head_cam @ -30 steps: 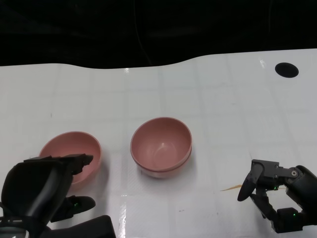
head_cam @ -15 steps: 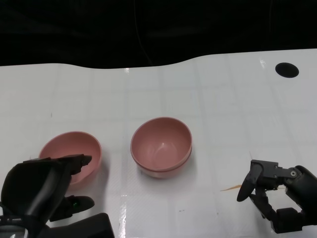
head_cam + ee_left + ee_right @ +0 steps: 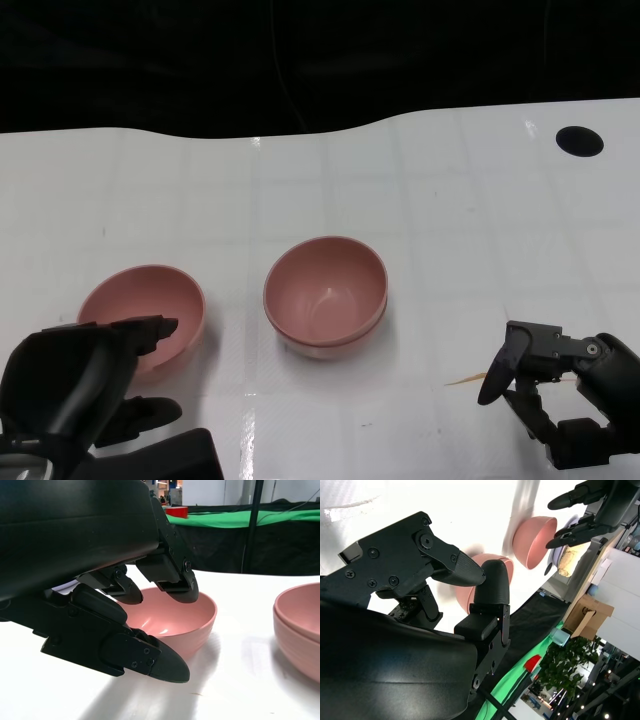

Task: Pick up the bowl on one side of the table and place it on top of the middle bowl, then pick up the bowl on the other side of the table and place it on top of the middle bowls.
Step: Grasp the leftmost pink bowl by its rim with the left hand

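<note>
White glossy table (image 3: 420, 190) w/ faint grid, black backdrop (image 3: 300, 60) behind, green cloth (image 3: 250, 519) beyond.

No readable text, labels, brands, nos. or signs in any view: none on the pink bowls, the white table or the black hands, and nothing legible in the wrist views' backgrounds.
</note>
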`<state>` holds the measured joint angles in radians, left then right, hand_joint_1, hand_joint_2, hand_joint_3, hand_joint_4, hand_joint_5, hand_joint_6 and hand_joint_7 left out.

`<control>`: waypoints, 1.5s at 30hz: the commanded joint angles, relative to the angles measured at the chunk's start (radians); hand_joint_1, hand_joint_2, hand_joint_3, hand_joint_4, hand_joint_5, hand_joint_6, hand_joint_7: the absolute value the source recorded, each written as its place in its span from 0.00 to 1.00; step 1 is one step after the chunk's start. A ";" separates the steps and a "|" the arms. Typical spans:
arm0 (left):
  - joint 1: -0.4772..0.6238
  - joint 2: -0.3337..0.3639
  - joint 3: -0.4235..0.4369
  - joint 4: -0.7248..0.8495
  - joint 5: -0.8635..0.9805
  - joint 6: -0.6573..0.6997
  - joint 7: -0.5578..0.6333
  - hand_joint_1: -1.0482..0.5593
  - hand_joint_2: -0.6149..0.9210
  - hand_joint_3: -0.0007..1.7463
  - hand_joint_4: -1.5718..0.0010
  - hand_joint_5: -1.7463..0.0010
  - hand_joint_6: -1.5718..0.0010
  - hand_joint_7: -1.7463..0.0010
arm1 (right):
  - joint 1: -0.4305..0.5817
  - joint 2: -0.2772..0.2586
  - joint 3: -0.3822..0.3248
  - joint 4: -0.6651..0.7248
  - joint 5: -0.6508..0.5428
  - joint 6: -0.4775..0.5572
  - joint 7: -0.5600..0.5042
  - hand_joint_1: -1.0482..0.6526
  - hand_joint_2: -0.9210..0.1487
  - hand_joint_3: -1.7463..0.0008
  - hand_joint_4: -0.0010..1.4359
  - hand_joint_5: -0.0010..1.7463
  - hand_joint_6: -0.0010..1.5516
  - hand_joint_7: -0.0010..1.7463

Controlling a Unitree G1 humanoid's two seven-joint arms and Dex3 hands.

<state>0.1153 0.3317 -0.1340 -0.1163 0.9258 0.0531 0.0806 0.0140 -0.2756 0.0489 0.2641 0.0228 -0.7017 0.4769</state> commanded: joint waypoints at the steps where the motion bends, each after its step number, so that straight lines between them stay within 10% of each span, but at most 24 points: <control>1: -0.019 0.026 -0.002 0.033 -0.018 -0.014 0.029 0.21 0.96 0.00 0.53 1.00 0.51 1.00 | 0.000 -0.014 -0.001 -0.003 0.007 -0.007 -0.004 0.53 0.28 0.41 0.61 1.00 0.43 0.98; 45: -0.083 0.048 -0.094 0.108 -0.069 -0.030 0.030 0.24 0.97 0.00 0.51 1.00 0.49 1.00 | 0.003 -0.018 0.000 -0.009 0.015 -0.007 -0.003 0.52 0.30 0.39 0.61 1.00 0.44 0.98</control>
<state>0.0395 0.3585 -0.2305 -0.0142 0.8586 0.0242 0.1083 0.0129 -0.2777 0.0535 0.2604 0.0303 -0.7078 0.4772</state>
